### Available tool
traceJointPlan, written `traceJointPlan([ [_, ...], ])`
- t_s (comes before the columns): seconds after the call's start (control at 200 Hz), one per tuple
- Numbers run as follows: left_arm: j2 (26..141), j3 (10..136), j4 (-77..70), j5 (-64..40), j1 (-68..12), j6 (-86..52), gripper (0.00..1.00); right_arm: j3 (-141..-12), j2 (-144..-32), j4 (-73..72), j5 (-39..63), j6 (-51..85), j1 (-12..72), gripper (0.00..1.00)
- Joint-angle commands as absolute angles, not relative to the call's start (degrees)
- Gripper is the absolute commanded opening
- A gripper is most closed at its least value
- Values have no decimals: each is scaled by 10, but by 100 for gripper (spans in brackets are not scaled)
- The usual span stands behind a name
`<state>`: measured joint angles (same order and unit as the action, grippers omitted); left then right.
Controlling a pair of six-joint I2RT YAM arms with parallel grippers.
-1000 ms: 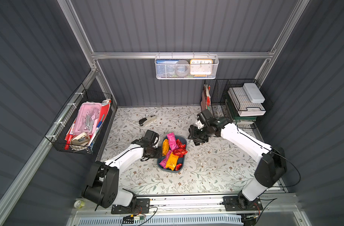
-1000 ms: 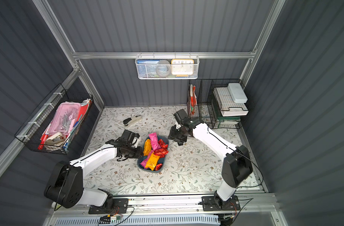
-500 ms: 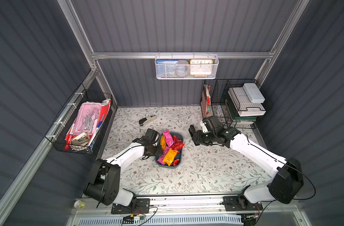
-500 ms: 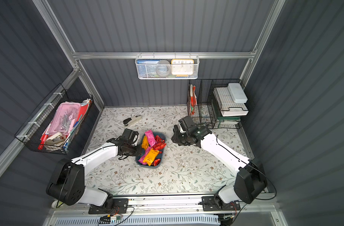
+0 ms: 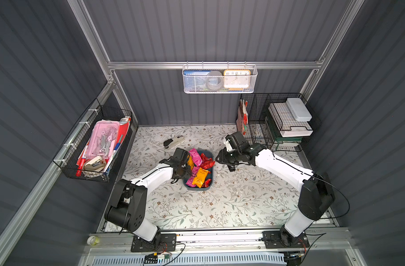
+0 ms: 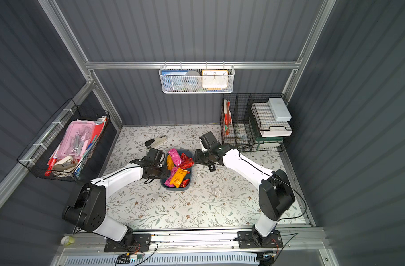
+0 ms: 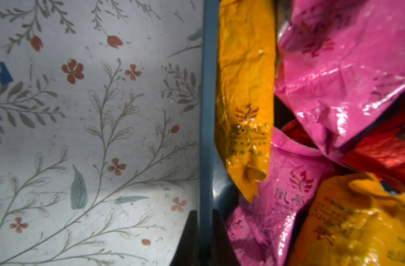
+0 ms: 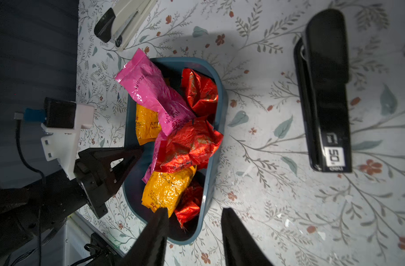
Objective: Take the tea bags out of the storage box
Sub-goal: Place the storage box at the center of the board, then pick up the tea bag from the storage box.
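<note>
Plainly, the left gripper [image 7: 205,218] is clamped on the long side wall of the storage box [image 7: 206,92]. Its own wrist view shows a dark fingertip pressed against each face of the blue rim. Neither top view resolves that detail, because the arm's wrist covers the fingertips there. The right wrist view shows the same pinch from across the box.

The right gripper [image 8: 194,210] hangs with its jaws apart and holds nothing. One tip is over the end of the box and the other over the table [image 8: 277,207].

The tea bags [image 8: 173,138] lie heaped inside the box, pink across orange and crinkled red. In both top views the box [image 5: 198,185] sits mid-table between the two arms.

A black stapler [image 8: 323,92] lies flat just beside the right gripper. It is whole in the right wrist view but only a sliver [image 5: 230,167] shows under the arm from above. A beige stapler [image 5: 173,142] lies beyond the box, toward the back wall.
</note>
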<state>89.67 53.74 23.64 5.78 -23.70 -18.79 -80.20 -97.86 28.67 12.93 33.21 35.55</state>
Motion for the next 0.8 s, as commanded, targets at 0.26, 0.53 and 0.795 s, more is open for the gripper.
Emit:
traceJointPlan([
  [0.26,876,533,196,46,-237,-214,54,-954,-1134,239,189,172,369,47],
  [0.53,798,528,235,60,-237,-263,51,-1037,-1230,234,225,121,371,47],
  [0.795,679,442,205,95,-237,-431,45,-1076,-1279,251,227,113,375,44],
])
